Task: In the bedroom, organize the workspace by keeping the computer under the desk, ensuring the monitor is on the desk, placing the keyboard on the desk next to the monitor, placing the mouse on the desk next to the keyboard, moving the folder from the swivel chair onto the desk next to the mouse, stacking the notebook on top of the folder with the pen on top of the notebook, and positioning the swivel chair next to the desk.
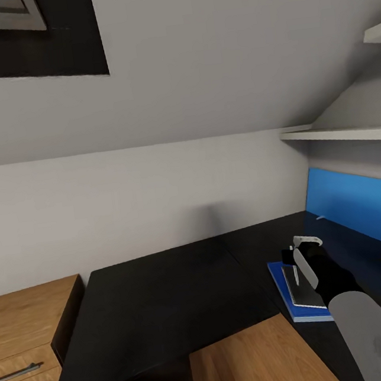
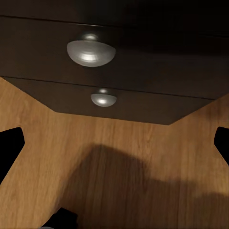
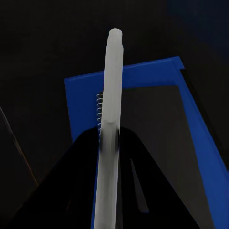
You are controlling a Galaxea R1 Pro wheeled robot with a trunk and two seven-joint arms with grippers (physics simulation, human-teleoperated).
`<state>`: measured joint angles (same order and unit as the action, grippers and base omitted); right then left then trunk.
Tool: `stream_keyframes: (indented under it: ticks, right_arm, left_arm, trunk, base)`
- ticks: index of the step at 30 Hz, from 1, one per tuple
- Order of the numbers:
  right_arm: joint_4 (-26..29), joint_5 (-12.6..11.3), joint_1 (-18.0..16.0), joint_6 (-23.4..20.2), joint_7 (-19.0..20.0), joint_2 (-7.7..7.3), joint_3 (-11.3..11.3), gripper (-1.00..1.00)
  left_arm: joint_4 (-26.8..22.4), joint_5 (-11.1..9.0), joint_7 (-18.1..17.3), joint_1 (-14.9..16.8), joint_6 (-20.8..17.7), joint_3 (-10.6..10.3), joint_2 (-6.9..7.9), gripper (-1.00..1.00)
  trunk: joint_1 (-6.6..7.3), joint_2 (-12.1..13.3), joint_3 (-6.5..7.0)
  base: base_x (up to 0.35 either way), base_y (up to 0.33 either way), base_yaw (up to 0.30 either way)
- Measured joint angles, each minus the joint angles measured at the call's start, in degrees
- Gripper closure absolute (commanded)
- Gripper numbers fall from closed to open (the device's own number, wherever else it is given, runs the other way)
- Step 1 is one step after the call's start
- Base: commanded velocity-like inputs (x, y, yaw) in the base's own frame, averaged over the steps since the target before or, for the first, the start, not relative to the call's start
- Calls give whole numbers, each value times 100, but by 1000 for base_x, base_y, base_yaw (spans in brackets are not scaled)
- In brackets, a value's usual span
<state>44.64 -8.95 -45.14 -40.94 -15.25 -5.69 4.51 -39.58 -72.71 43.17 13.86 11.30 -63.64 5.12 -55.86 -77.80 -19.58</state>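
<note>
Right gripper point(image 3: 109, 157) pinches pen point(image 3: 110, 95) abt mid-shaft, over notebook point(image 1: 302, 287) on folder point(image 1: 285, 298). Light, stiff, prob slippery; rolls easily. Left gripper point(image 2: 114, 143) spread wide, empty.

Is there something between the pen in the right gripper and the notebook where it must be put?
Nothing visible is in the way. The right gripper holds the pen directly over the notebook, which lies on the blue folder on the desk. The notebook's top shows bare.
</note>
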Motion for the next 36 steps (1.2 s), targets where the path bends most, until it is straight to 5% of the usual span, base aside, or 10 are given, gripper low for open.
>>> stream_keyframes:
  ticks: [11,19,25,36]
  right_arm:
    - [-456,26,0,444,-2,-12,-6,100]
    - [-781,396,-3,914,-15,-61,1,100]
    - [-2300,472,-324,1965,-31,-343,-4,100]
    - [-2392,473,-361,2033,-31,-430,-5,100]
  left_arm:
    - [-4,0,-3,0,0,0,0,-100]
    - [-5,17,-11,0,0,-38,-16,-100]
    - [-11,26,-17,0,4,-52,-14,-100]
    - [-57,34,-3,0,16,-53,-17,-100]
  trunk:
    - [0,0,0]
    - [0,0,0]
    - [0,0,0]
    - [-87,-159,-71]
  base:
    - [0,0,0]
    - [0,0,0]
    - [0,0,0]
    - [0,0,0]
